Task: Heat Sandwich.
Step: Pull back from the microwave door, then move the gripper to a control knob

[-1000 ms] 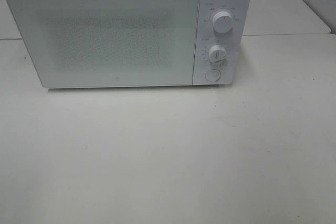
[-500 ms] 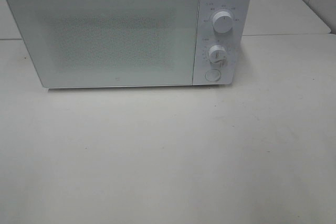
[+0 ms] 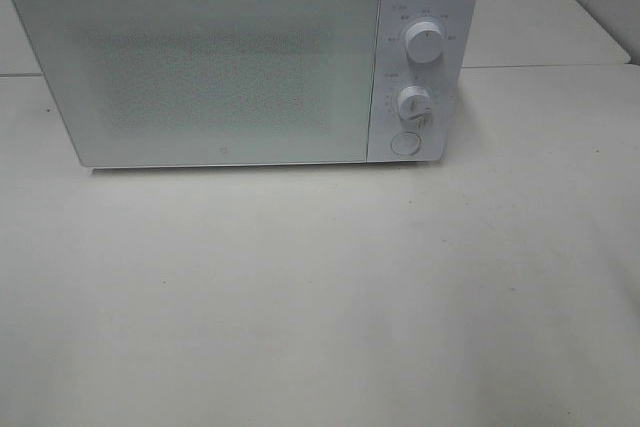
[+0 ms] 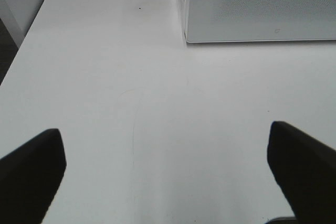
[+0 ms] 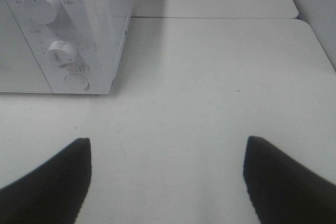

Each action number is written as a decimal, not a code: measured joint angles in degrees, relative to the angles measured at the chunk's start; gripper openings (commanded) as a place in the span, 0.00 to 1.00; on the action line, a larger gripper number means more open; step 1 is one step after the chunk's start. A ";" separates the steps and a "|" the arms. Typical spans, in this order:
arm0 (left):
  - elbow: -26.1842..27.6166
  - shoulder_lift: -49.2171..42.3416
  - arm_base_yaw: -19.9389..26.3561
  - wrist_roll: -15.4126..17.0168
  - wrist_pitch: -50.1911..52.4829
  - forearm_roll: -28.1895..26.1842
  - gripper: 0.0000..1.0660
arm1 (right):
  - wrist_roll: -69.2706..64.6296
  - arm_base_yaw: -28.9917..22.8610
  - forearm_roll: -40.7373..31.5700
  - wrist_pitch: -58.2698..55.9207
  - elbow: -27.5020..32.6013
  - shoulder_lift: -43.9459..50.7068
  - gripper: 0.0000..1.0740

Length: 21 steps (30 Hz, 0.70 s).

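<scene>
A white microwave (image 3: 240, 57) stands at the far side of the table (image 3: 320, 297) with its door (image 3: 200, 67) shut. Two knobs (image 3: 425, 44) and a round button (image 3: 405, 142) sit on its right panel. The sandwich shows in no view, and I cannot tell whether it lies behind the door. The left gripper (image 4: 165, 148) hangs over bare table near the microwave's left corner, jaws wide and empty. The right gripper (image 5: 168, 150) hangs near the panel, jaws likewise spread, holding nothing
</scene>
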<state>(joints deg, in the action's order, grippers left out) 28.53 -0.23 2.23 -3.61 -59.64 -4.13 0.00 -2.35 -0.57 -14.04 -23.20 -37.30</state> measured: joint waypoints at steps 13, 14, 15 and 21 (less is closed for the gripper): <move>0.00 0.00 0.00 0.00 0.00 0.00 0.95 | 0.00 0.00 0.00 16.21 0.00 -12.61 0.71; 0.00 0.00 0.00 0.00 0.00 0.00 0.95 | 0.00 0.00 0.00 19.37 0.00 -14.67 0.71; 0.00 0.00 0.00 0.00 0.00 0.00 0.95 | 0.00 0.00 0.00 21.14 0.00 -15.64 0.71; 0.00 0.00 0.00 0.00 0.00 0.00 0.95 | 0.00 0.00 0.00 31.00 0.00 -21.54 0.71</move>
<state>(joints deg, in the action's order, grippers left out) 28.53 -0.23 2.23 -3.61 -59.64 -4.13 0.00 -2.35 -0.57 16.96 -23.20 -58.84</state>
